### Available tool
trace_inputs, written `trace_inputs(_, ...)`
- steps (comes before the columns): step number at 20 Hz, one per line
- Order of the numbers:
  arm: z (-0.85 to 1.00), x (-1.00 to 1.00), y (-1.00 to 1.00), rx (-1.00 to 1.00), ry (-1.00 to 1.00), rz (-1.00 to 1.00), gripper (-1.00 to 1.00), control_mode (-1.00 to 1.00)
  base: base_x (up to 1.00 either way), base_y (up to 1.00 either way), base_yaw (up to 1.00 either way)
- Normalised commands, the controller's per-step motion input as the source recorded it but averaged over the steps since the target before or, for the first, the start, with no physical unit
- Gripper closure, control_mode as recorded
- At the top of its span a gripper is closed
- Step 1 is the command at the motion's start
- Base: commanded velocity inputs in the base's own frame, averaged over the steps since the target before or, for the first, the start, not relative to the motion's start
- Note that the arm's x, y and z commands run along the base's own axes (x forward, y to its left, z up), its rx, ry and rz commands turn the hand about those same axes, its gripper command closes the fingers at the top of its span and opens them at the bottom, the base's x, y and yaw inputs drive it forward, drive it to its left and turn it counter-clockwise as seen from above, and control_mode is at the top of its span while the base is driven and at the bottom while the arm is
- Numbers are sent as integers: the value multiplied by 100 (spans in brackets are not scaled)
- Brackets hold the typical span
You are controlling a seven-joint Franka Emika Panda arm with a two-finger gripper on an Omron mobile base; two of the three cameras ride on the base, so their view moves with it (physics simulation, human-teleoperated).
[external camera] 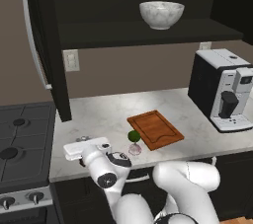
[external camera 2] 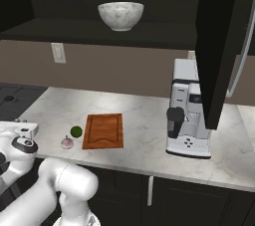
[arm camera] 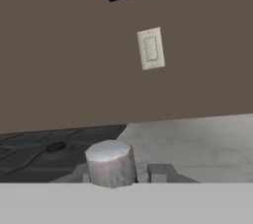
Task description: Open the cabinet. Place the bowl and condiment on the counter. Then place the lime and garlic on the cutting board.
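Bowl first: it sits upright on the lowest shelf of the open cabinet, mouth up, and from below nothing tells what its inside holds. The cabinet's left door stands swung out over the stove, its long silver handle running vertically; in the right base view the other door hangs open in front of the coffee machine. On the worktop the cutting board lies flat, its long axis running from the front edge toward the wall, a little skewed. The lime and the garlic rest on the marble just beside the board's left long edge, off the wood, close together, with the lime nearer the wall and the garlic nearer the front edge. The tool is low over the front left corner of the worktop, next to the stove, pointing level toward the back wall and its outlet. In the hand view the condiment shows as a whitish cap standing upright between the two finger tips, above the seam of stove and marble; a gap shows beside the cap on one side, the bottle's body is hidden, and I cannot tell whether the tool is clamped on it or merely around it.
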Motion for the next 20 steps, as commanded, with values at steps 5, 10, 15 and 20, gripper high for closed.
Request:
trace_inputs(5, 0, -16, -60, 9, -5, 0, -100, -100, 0, 0, 0)
trace_inputs(10, 1, -41, -60, 9, -8, 1, -100, -100, 0, 0, 0)
trace_inputs(15, 28, -25, 1, 7, -18, 0, -100, -100, 0, 0, 0)
trace_inputs(20, 33, -1, 56, 4, -18, 0, -100, -100, 0, 0, 0)
